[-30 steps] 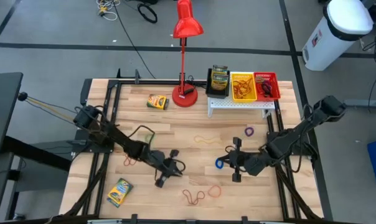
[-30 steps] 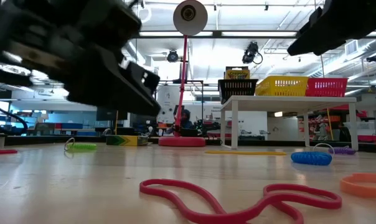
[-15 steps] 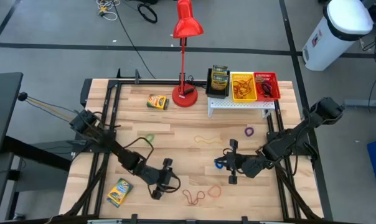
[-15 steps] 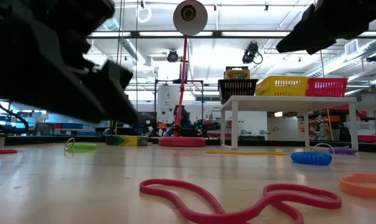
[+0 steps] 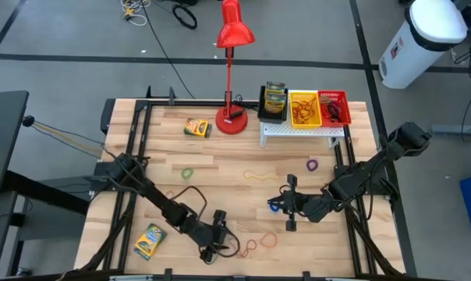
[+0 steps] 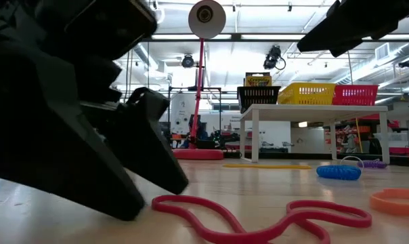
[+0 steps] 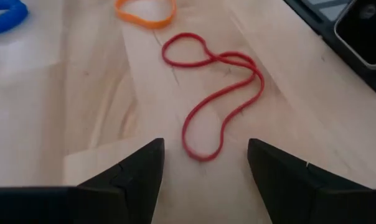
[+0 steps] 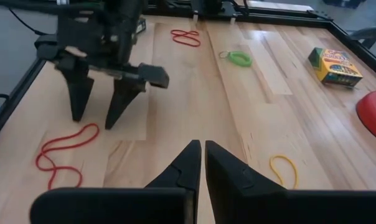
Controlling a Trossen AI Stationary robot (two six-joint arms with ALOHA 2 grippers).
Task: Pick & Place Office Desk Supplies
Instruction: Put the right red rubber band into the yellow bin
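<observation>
My left gripper (image 5: 224, 238) (image 7: 203, 163) stands open low over the table near its front edge. Its fingertips stand on either side of the near end of a red rubber band (image 7: 214, 93) (image 5: 240, 248) (image 6: 259, 218) that lies flat on the wood. An orange band (image 5: 267, 240) (image 7: 144, 9) lies just beyond it. My right gripper (image 5: 286, 206) (image 8: 202, 150) hovers shut beside a blue band (image 5: 274, 205) (image 6: 338, 172), with nothing between its fingers. Crayon boxes lie at the near left (image 5: 150, 240) and the far side (image 5: 196, 127).
Black (image 5: 275, 101), yellow (image 5: 305, 109) and red (image 5: 334, 108) mesh bins stand on a white shelf (image 5: 302, 129) at the far right, beside a red desk lamp (image 5: 232, 117). Green (image 5: 187, 172), tan (image 5: 257, 175) and purple (image 5: 312, 165) bands lie mid-table.
My left gripper has travelled toward the table's near edge, coming down to the red rubber band. My right gripper has edged slightly toward the table's left. No band has moved.
</observation>
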